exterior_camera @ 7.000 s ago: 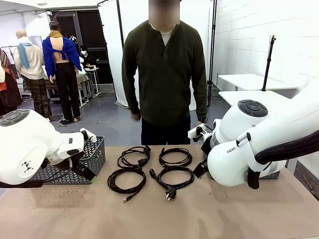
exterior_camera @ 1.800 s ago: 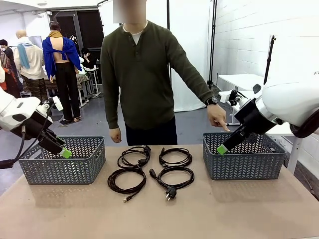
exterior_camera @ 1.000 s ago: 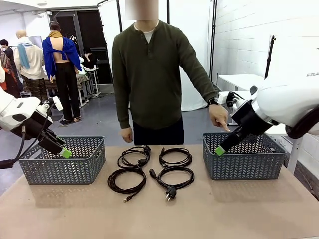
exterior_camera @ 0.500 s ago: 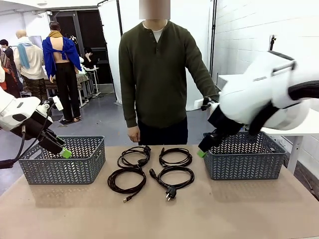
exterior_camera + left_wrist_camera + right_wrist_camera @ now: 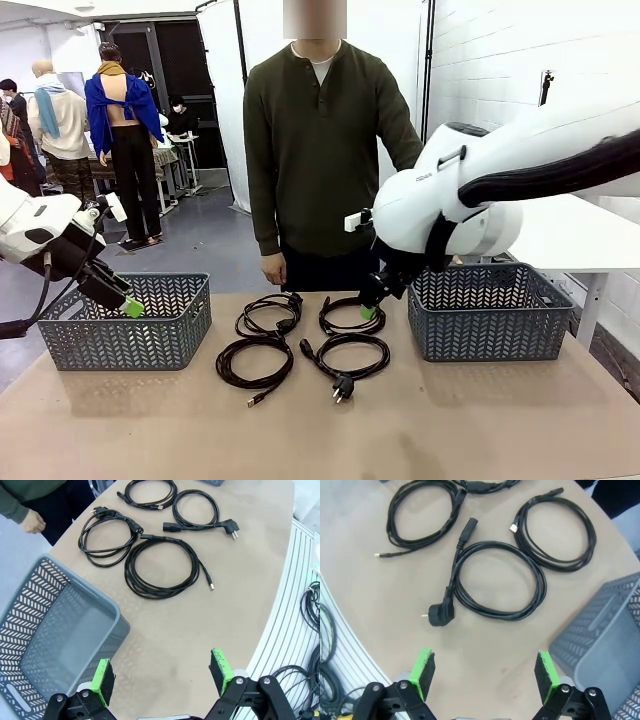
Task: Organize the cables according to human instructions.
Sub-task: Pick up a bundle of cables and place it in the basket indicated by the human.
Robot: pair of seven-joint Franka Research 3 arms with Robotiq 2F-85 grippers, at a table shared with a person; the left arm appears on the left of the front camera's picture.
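Observation:
Four black coiled cables lie in a two-by-two group at the table's middle: far left (image 5: 262, 325), far right (image 5: 350, 331), near left (image 5: 255, 384), and near right, ending in a power plug (image 5: 342, 385). My right gripper (image 5: 370, 311) hangs open high above the bare table beside the coils, nothing between its fingers. Its wrist view looks down past the open gripper (image 5: 484, 674) on the plug cable (image 5: 440, 614) and a USB-ended coil (image 5: 555, 569). My left gripper (image 5: 125, 305) is open over the table in front of the left basket; its own view shows the gripper (image 5: 161, 672) and the nearest coil (image 5: 160, 594).
A grey basket (image 5: 150, 340) stands at the table's left and another (image 5: 480, 340) at the right. A person stands at the far edge behind the cables, one hand (image 5: 270, 270) hanging near the table. The front half of the table is bare.
My right arm swung left from the right basket to above the bare table beside the coils. The person still reaches out toward the right basket. The left arm rose.

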